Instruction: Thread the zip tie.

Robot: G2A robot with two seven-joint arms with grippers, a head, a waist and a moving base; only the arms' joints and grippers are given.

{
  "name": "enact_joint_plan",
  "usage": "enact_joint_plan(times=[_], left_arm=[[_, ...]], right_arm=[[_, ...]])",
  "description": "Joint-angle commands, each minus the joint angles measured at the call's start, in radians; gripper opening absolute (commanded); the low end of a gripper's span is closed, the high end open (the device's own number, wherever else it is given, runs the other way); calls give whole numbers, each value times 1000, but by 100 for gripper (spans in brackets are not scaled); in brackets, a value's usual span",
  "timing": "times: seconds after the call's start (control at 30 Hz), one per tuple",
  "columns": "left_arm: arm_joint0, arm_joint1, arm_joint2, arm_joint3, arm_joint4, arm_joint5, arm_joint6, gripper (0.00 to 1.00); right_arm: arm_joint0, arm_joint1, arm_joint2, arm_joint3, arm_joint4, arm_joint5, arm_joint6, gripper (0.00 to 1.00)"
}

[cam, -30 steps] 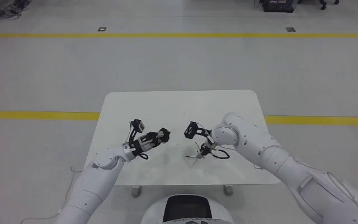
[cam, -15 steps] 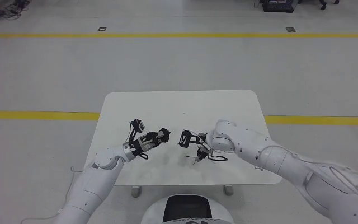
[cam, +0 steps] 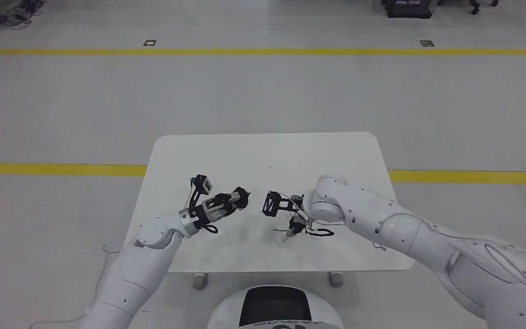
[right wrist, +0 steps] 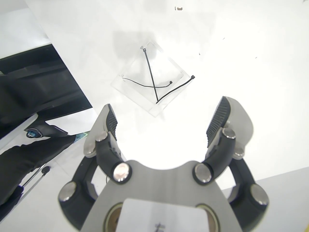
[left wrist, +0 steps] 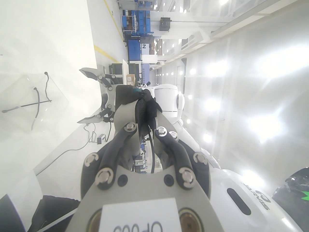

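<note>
Nearest the robot, the right gripper (right wrist: 166, 102) hangs over the near part of the table with its jaws spread wide. A second ago it sat farther out to the right. It has since swung inward and nearer, with hardly a shift in the last half-second. Its metal fingers carry black ribbed pads (right wrist: 217, 117). Below and ahead of its tips lies a clear square tray (right wrist: 133, 97) holding three thin black zip ties (right wrist: 150, 73), crossed over one another (one head reaches past a corner of the rim). To the left, apart from it, the left gripper (cam: 241, 196) sits where it was above the white table (cam: 263, 156). Its fingers are pressed together, and I cannot tell whether anything is pinched between them. Beyond, two yellow lines (cam: 263, 52) cross the grey floor.
</note>
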Motion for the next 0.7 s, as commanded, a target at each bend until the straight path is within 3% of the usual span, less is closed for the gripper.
enact_joint_plan(times=[0.0,0.1,0.27,0.47,0.67], left_arm=[[5,7,-23,3,-24,0,-66,0],[18,18,-67,-2,-25,0,-148,0],[44,22,-109,-19,-47,0,-221,0],[47,18,-108,-25,-47,0,-232,0],[47,18,-108,-25,-47,0,-232,0]], right_arm=[[0,0,0,0,0,0,0,100],[0,0,0,0,0,0,0,100],[0,0,0,0,0,0,0,100],[-6,0,0,-1,-7,1,-9,100],[-40,-10,0,-45,-108,0,-4,100]])
